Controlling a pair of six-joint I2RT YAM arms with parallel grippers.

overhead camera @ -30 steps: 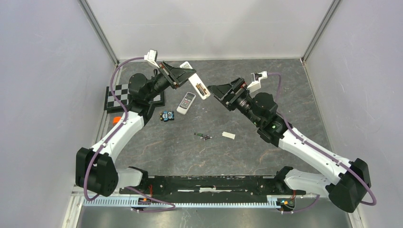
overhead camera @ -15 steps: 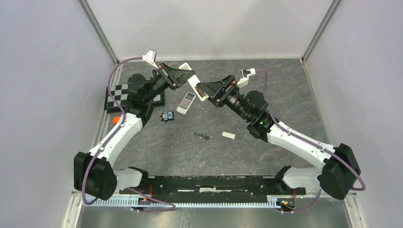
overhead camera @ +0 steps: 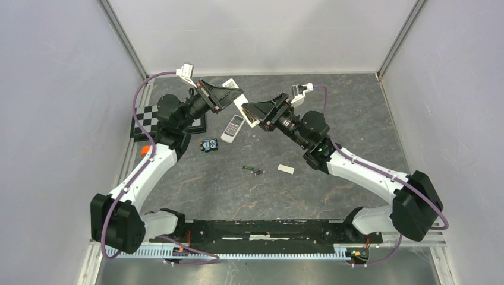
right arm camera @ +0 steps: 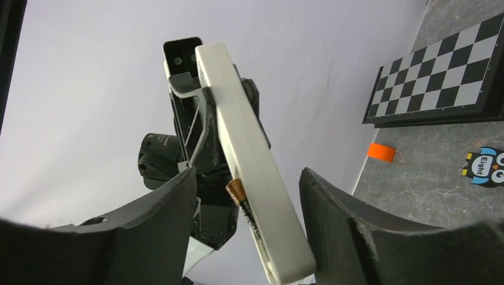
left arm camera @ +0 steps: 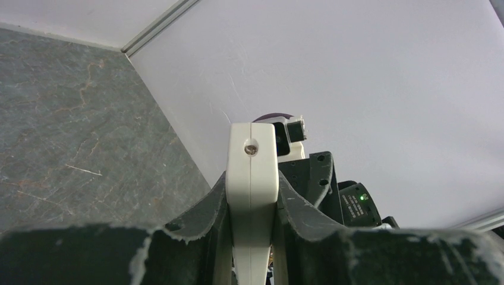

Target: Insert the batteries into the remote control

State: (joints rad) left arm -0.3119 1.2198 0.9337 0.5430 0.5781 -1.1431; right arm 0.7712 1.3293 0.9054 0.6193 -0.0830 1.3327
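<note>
My left gripper [overhead camera: 229,94] is shut on a white remote [overhead camera: 242,107] and holds it in the air above the back of the table. In the left wrist view the remote [left arm camera: 254,148] is clamped edge-on between the fingers [left arm camera: 208,208]. My right gripper [overhead camera: 254,113] is open, with a jaw on each side of the remote's free end [right arm camera: 255,178]. One battery [right arm camera: 241,199] with a copper end sits in the remote's open back and sticks out a little. Loose slim dark batteries [overhead camera: 254,171] lie on the table in the middle.
A second grey remote [overhead camera: 233,127] lies on the table below the grippers. A small white cover piece [overhead camera: 286,169] lies right of the loose batteries. A checkerboard [overhead camera: 147,120], an orange tag [overhead camera: 144,149] and an owl sticker [overhead camera: 208,144] are at the left.
My right arm has swung left towards the held remote, and its open jaws now stand around the remote's end. My left gripper has hardly moved.
</note>
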